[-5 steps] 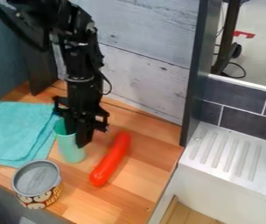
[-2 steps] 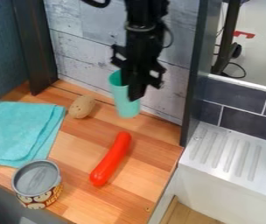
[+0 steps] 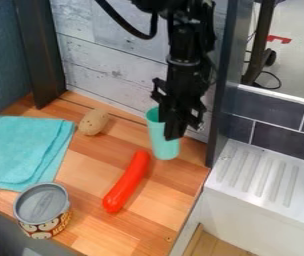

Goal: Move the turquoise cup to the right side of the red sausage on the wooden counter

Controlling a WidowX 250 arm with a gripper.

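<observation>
A fixed camera is looking down at a slant on my wooden counter (image 3: 84, 172) and facing the plank wall (image 3: 108, 65) behind it. It is standing near enough that the left edge is cropping the towel (image 3: 21, 150) and the right edge the white sink (image 3: 268, 220). My arm (image 3: 185, 55) is hanging in from the top, my gripper (image 3: 171, 132) right of the frame's centre.
</observation>
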